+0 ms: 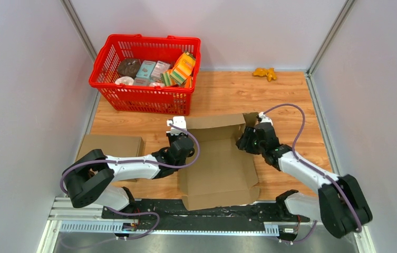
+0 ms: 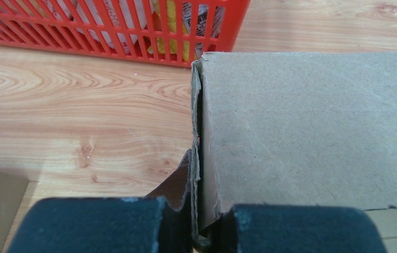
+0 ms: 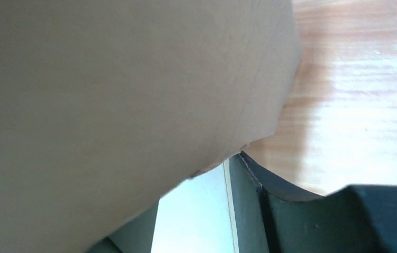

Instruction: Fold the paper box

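Well, the wooden worktop [image 1: 291, 95] carries the box [image 1: 217, 168], a half-raised cardboard sheet. A red basket [image 1: 143, 100] stands just beyond the left pincer [image 2: 196, 226], which is clenched on the box's upright left wall. From there the box spreads across to the right pincer [image 1: 243, 141] at its far right corner — whether that one grips, I cannot tell.
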